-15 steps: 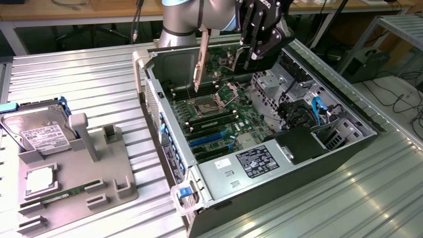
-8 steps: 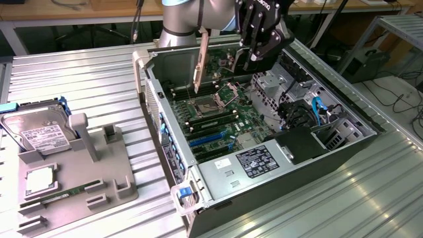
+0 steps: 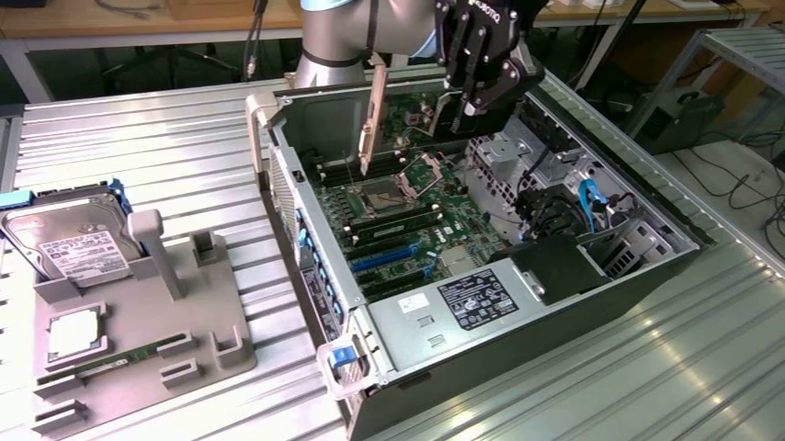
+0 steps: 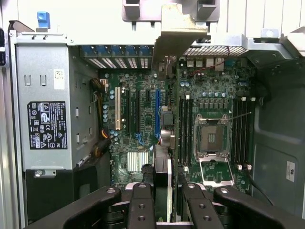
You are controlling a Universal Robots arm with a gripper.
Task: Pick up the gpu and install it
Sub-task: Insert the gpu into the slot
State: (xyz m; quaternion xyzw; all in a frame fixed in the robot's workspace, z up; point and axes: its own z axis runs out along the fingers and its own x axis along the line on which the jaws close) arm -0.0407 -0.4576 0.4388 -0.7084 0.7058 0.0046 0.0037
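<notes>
Now the tool (image 3: 470, 118) is clamped on the gpu (image 4: 162, 177), holding it edge-on. The card hangs above the motherboard (image 4: 143, 114) inside the open computer case (image 3: 638, 268).

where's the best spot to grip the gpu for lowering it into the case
Its upper long edge, pinched across the thin board, coming from above. The gpu hangs edge-on over the open case, bracket at one end, so this likely leaves the lower edge free. The gripper holds it so.
</notes>
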